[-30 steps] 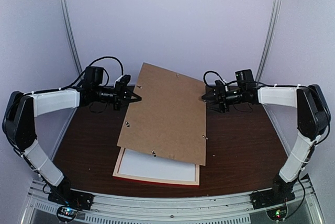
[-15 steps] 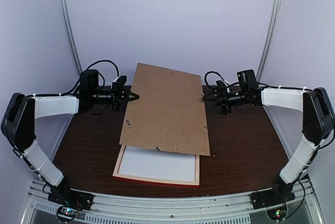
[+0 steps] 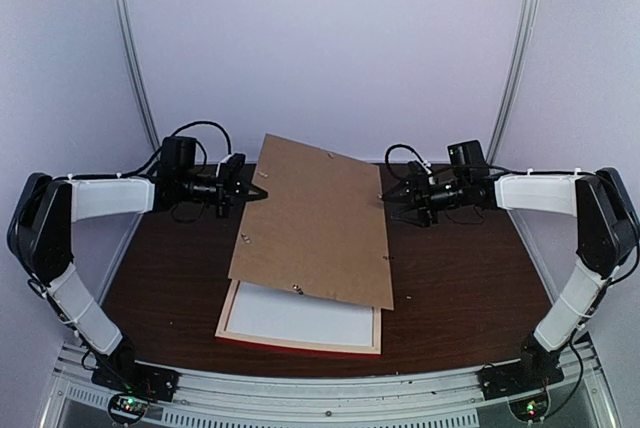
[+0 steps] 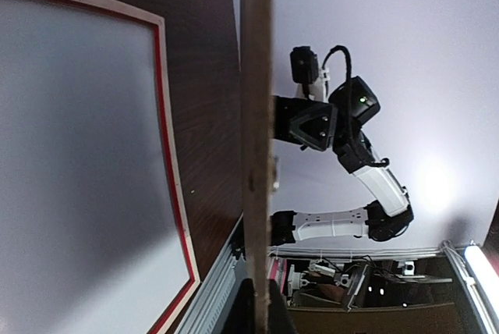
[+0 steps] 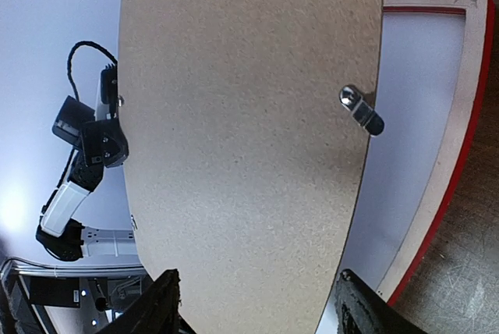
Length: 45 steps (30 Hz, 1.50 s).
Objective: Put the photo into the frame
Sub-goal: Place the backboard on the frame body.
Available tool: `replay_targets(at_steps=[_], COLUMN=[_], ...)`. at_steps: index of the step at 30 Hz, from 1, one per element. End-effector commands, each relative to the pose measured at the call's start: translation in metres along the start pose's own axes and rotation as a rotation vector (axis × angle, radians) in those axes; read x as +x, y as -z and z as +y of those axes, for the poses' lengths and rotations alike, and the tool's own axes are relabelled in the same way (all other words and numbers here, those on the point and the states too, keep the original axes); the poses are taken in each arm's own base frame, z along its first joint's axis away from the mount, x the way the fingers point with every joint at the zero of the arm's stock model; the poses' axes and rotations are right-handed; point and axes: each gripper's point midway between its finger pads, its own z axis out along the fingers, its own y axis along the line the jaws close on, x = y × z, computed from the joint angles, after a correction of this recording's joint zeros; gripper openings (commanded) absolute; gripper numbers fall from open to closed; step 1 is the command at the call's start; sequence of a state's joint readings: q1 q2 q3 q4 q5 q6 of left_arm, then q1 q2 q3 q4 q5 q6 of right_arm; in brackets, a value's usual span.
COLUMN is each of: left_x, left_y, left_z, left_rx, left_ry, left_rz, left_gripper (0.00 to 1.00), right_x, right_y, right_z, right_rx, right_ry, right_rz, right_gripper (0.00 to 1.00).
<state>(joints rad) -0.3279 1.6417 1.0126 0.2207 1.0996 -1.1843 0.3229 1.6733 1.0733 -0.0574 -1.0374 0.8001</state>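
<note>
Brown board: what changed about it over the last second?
The board swung slightly left, its far edge dipping. The right tool followed its edge, fingers spread, not gripping. The left tool stays clamped on the board; the frame has not moved.

Brown backing board (image 3: 315,218) swinging squarer over frame (image 3: 300,343), far edge dipping lower again. With it, left gripper (image 3: 262,193) sinking slightly at board's left edge. Opposite, right gripper (image 3: 385,195) spreading jaws wider, sliding in toward right edge.

You had soft, even light; glare bloomed on the pale lilac wall (image 4: 437,182); wrist views bowed at edges.
</note>
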Motion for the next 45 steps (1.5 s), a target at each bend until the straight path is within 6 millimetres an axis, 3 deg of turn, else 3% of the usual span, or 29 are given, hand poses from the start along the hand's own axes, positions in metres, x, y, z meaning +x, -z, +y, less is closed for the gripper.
replay_targets(at_steps=[1,15,30,45], left_x=[0.014,0.029,0.018,0.024], left_y=[0.018,0.02,0.007,0.002], left_z=[-0.013,0.017,0.039,0.056], left_rx=[-0.113,-0.118,-0.064,-0.057], left_ry=[-0.131,-0.049,-0.027,-0.011], left_rz=[0.049,0.063,0.053,0.095], left_gripper=[0.0,0.0,0.0,0.0], right_x=[0.0,0.006,0.008,0.01], right_y=[0.009,0.002,-0.004,-0.007], right_z=[-0.007,-0.047,-0.064,-0.073], right_rx=[0.049,0.136,0.167,0.182], right_ry=[0.036,-0.01,-0.038,-0.054], right_rz=[-0.02,-0.011,-0.001,0.008], right_gripper=[0.67,0.65,0.65,0.64])
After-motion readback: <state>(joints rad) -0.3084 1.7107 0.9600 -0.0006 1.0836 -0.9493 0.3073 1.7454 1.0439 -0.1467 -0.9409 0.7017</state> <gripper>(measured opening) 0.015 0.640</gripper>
